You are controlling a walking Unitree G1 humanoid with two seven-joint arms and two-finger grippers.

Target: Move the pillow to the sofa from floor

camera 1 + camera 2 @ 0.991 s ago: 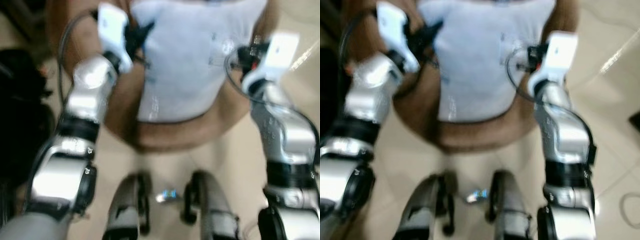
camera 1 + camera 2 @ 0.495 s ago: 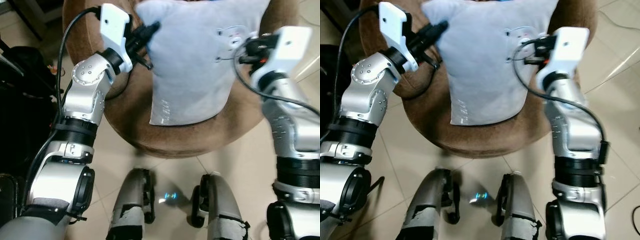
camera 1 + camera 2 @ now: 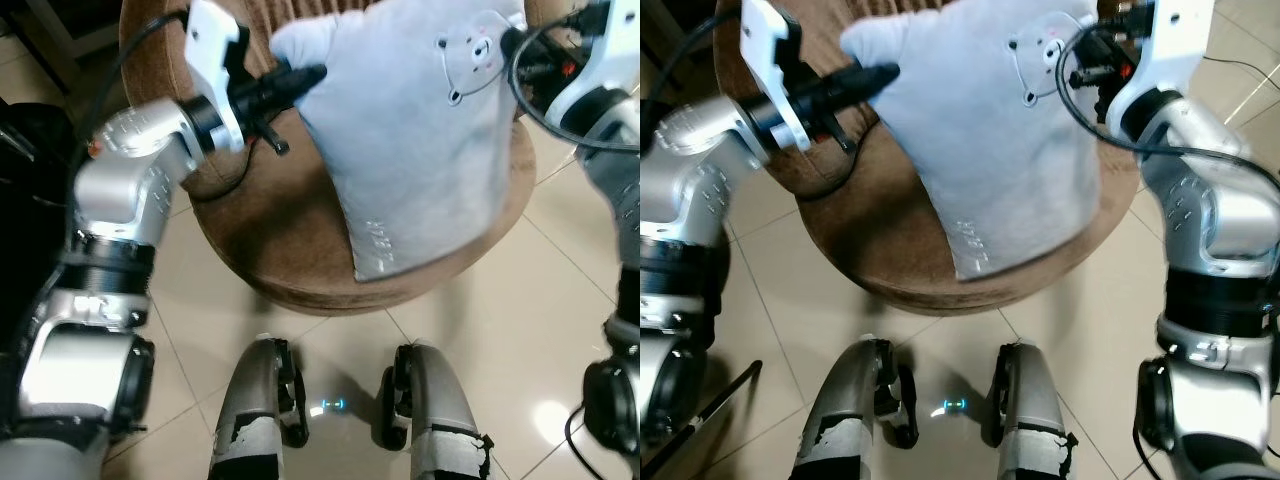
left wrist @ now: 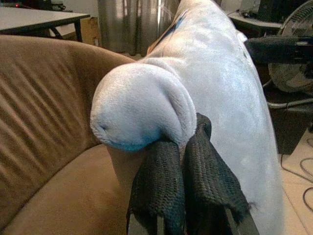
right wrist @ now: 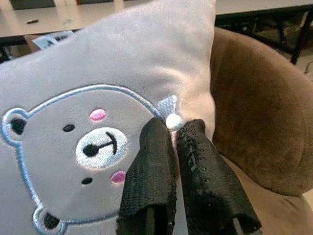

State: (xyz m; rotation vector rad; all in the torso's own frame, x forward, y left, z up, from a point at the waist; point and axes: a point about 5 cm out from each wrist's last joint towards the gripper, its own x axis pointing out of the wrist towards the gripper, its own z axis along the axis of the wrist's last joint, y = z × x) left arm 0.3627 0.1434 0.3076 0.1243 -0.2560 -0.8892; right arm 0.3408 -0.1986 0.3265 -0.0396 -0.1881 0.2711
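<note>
Both arms hold a pale grey pillow (image 3: 420,140) above the round seat of a brown sofa (image 3: 270,250), its lower corner just short of the sofa's front edge and its upper edge cut off at the top of the head views. The left hand (image 4: 183,166) is pressed together on a rounded corner of the pillow, the fabric bulging out past its black fingers (image 4: 159,191); from the head camera, that left hand reaches in from the sofa's left side. The right hand (image 5: 173,142) pinches the pillow's edge beside an embroidered bear face (image 5: 78,147), next to a small white bead, with the sofa's curved brown back just behind. In the head views the right hand is largely hidden behind its white wrist housing (image 3: 1175,40) and black cables, near the frame's top corner. The left arm is blurred. Below the sofa, the robot's two legs (image 3: 340,420) stand on a beige tiled floor (image 3: 530,330). At the far left a dark shape is too shadowed to identify.
</note>
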